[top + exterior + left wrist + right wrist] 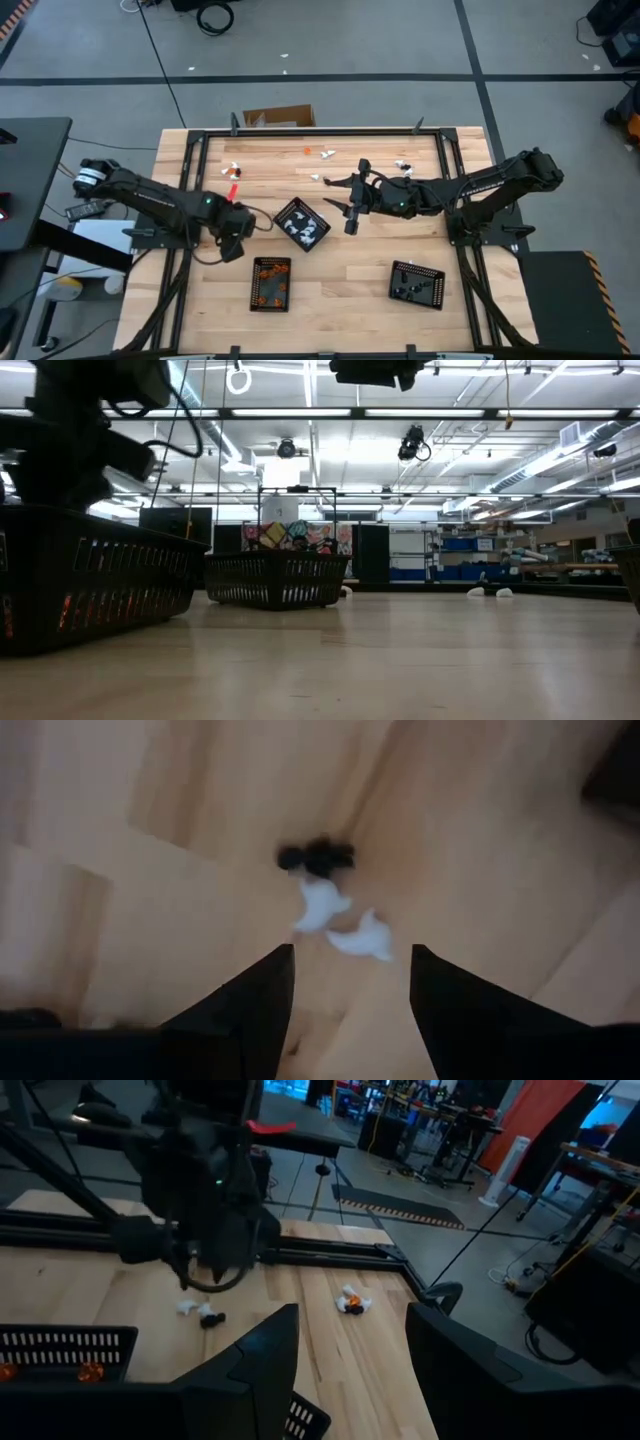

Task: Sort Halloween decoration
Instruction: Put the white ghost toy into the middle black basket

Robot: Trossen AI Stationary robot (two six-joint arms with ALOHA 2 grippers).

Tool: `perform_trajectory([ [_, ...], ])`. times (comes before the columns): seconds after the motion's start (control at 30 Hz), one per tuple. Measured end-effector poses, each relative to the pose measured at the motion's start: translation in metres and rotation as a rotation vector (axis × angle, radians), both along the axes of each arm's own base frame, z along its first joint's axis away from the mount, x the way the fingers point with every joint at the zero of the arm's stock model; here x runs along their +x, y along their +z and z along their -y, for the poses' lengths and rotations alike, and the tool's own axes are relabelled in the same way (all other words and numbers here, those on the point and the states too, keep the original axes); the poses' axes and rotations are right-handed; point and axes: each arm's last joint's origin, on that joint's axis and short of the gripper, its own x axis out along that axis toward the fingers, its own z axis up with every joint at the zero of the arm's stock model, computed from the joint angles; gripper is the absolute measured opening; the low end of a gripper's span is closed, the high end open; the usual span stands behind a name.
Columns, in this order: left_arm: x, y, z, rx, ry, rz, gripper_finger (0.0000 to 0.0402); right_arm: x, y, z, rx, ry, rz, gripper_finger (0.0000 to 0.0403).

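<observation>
My left pincer hangs released, fingers well apart and holding nothing, above two white ghost pieces and a black piece on the table.

Three trays lie between both arms.

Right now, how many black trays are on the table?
3: one tray mid-table holding white pieces, one at the near edge holding orange pieces, one near right holding black pieces. None seems hidden.
</observation>
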Motion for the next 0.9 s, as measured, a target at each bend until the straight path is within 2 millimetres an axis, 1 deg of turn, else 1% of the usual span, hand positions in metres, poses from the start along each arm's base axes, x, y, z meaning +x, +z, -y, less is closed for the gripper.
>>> perform_trajectory([
  [0.1,-0.003,-0.007,0.009,0.004,-0.021,0.015,0.0204,0.0,0.0,0.0,0.001,-0.001,-0.004,0.0191],
  [0.17,-0.003,-0.011,0.012,0.046,0.008,0.043,0.0204,0.0,0.0,0.0,0.0,-0.001,-0.003,0.0191],
  [0.23,-0.004,-0.015,0.011,0.09,0.058,0.063,0.0203,0.0,0.0,0.001,0.001,-0.002,0.004,0.0191],
  [0.33,-0.007,-0.023,0.01,0.103,0.086,0.065,0.0203,0.0,0.001,0.001,0.001,-0.002,0.006,0.0191],
  [0.43,-0.011,-0.033,0.008,0.104,0.091,0.057,0.0203,0.0,0.001,0.0,0.001,-0.001,0.007,0.0191],
  [0.53,-0.011,-0.041,0.008,0.094,0.092,0.086,0.0203,0.0,0.001,0.0,0.001,-0.001,0.009,0.0191],
  [0.9,-0.02,-0.06,0.006,0.085,0.109,0.093,0.0203,0.0,0.001,0.0,0.001,-0.001,0.009,0.0191],
])
